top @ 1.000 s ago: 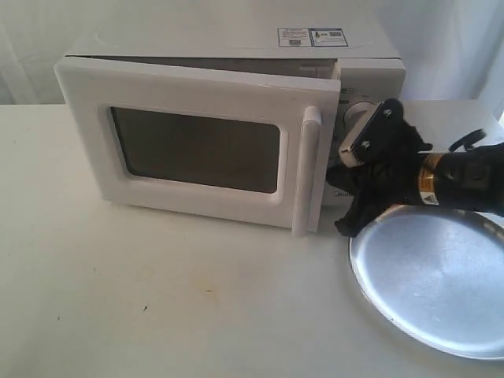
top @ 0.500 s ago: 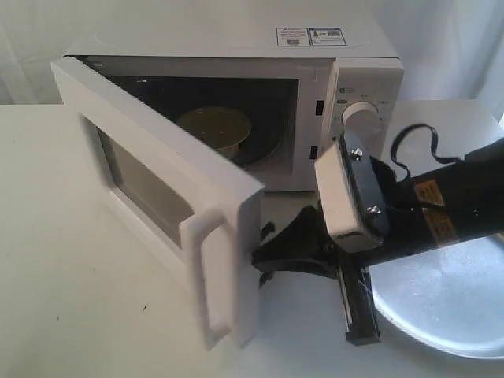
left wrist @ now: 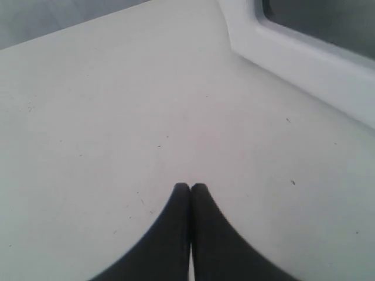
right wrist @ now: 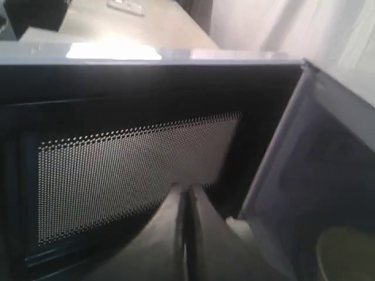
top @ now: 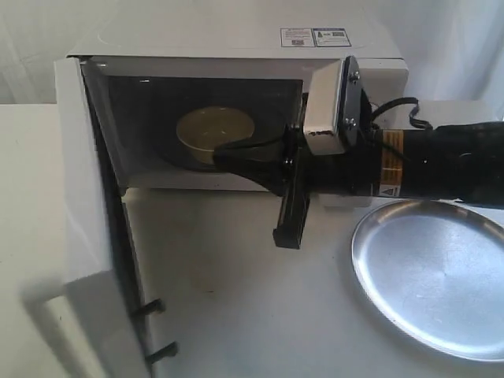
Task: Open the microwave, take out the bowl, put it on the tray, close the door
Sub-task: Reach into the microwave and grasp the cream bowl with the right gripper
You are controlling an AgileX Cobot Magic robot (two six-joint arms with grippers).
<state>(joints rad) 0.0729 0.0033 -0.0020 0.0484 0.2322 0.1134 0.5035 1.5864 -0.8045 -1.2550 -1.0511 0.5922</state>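
**Bowl (top: 214,130) sits deep in the open microwave (top: 220,39), right tool short of it**

Far left, the left tool (left wrist: 190,188) shows only in its own wrist view. Its fingers are pressed together and hold nothing, and it hovers over bare bench (top: 236,299) near the outer face of the door (top: 75,173). The door is swung wide, its dark inner face towards the cavity.

The bowl rests inside, towards the far wall. The right tool (top: 222,148) reaches in from the right, its tips short of the bowl and likewise pressed together, as the right wrist view confirms (right wrist: 186,196).

The risks follow from that. A tool that is not spread cannot take the rim, and pushing on would likely shove the bowl farther back or tip it. Spreading inside the cramped cavity could also catch a finger on the wall or the sill. A thin pinch on a plain smooth side may slip during the carry across to the tray (top: 362,260), which lies on the near right.

Much is hidden:
- The bowl's near side sits behind the tool.
- The door's handle and lower corner are cut off.
- The microwave's right front lies behind the arm.
- The tray's right edge leaves the frame.
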